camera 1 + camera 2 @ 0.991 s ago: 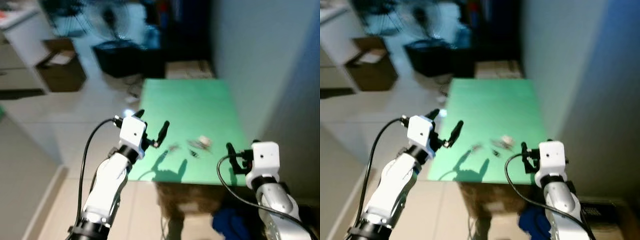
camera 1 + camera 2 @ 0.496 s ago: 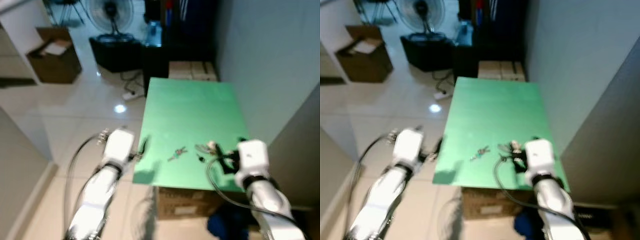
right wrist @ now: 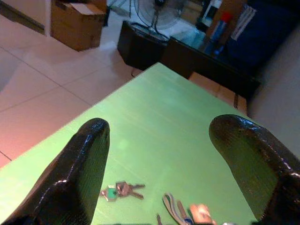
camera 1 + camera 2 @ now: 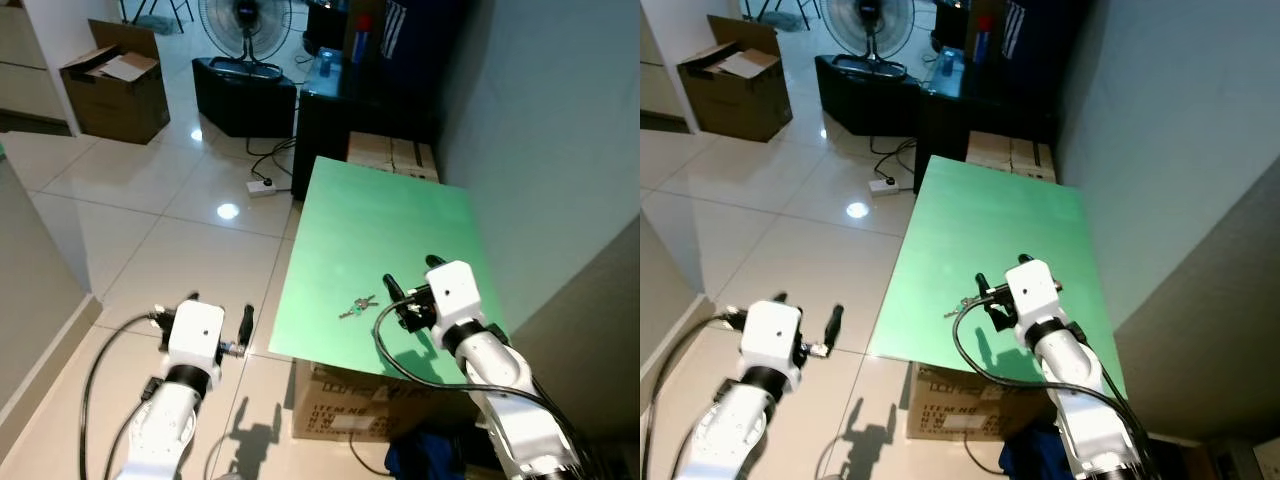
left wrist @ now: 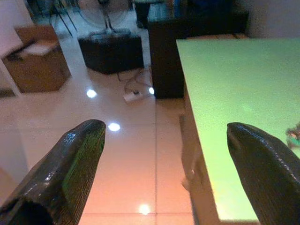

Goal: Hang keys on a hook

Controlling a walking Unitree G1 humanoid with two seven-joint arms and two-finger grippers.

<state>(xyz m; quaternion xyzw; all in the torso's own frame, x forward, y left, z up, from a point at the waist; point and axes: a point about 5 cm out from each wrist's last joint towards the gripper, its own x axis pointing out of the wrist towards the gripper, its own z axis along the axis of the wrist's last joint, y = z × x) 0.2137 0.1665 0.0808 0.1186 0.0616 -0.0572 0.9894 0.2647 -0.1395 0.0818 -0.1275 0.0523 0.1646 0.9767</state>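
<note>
- The right gripper (image 4: 408,300) is hovering high over the near part of the green table (image 4: 400,220), its two black fingers (image 3: 79,173) spread wide and gripping nothing.
- The keys (image 3: 119,190) are lying flat on the tabletop well below those fingertips, apart from them; in the left eye view they are sitting just to the left of the gripper.
- A second small bundle, a lanyard with a tag (image 3: 183,211), is resting close beside the keys in the right wrist view.
- The left gripper (image 4: 215,325) is hanging off the table's left edge over the tiled floor (image 4: 150,230), its fingers (image 5: 70,164) also wide apart and empty.
- Judging by looks, the keys are light, hard and thin, so they are likely to skid on the smooth top; pinching across the ring end or the green-capped head seems safest.
- No hook can be made out here.
</note>
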